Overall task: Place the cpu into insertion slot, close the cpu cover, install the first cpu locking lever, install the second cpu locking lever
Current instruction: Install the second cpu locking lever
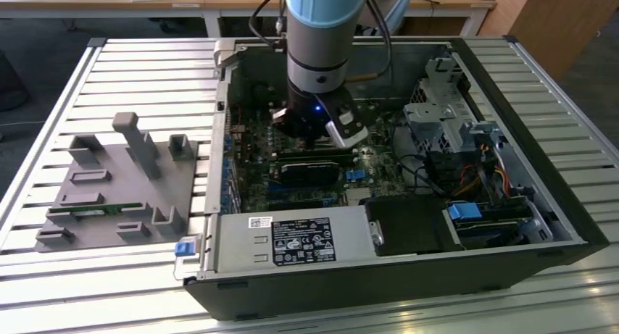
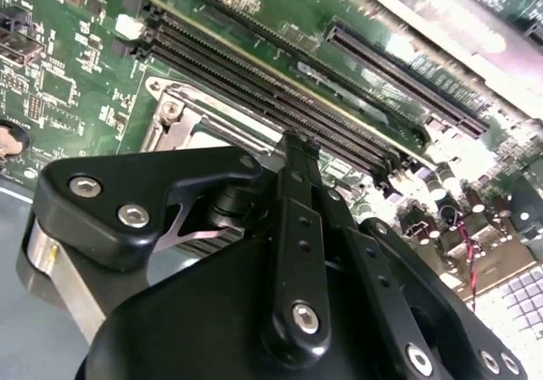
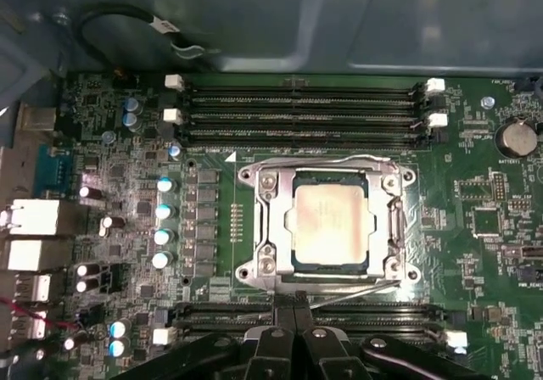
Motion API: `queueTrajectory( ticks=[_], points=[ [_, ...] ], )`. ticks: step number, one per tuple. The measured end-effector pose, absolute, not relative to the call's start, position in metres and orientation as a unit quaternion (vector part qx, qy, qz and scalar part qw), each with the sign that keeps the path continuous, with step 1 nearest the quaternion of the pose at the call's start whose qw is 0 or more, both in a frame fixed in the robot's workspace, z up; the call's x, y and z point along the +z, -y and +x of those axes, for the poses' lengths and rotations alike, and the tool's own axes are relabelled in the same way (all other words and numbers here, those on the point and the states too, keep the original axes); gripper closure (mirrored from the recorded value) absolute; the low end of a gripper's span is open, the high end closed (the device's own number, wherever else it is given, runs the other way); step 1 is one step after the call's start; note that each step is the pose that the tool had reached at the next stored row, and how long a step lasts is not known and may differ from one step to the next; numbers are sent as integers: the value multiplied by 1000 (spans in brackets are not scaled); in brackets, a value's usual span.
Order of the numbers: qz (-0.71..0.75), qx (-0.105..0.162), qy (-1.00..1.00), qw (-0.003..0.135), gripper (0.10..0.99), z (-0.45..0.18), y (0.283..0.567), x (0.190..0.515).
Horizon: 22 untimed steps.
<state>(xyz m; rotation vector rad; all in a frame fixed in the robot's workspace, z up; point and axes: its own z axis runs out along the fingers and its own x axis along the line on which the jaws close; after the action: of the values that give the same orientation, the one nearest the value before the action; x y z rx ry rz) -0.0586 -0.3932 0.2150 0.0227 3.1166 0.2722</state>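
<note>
Above the cpu cover (image 3: 327, 220) the way down is open, hemmed by rows of black memory slots (image 3: 301, 108) on one side and more slots (image 3: 356, 316) on the other (the gripper (image 3: 293, 308) hangs right at that edge), with upright capacitors (image 3: 163, 212) alongside.

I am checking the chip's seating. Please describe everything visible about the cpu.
In the first wrist view the cpu is a small flat square with a pale silvery-beige metal top, stepped at the edges. It lies flat in the slot, framed by the silvery cover, which appears closed over its edges. A thin lever runs along the frame's near side. The hand is just beside the frame, not touching the chip.
</note>
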Motion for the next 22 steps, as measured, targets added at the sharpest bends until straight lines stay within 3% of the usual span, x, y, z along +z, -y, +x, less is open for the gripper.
queueTrajectory(
  ticks=[22],
  points=[
    [7,117,-993,6,973,-70,406,205]
  ],
)
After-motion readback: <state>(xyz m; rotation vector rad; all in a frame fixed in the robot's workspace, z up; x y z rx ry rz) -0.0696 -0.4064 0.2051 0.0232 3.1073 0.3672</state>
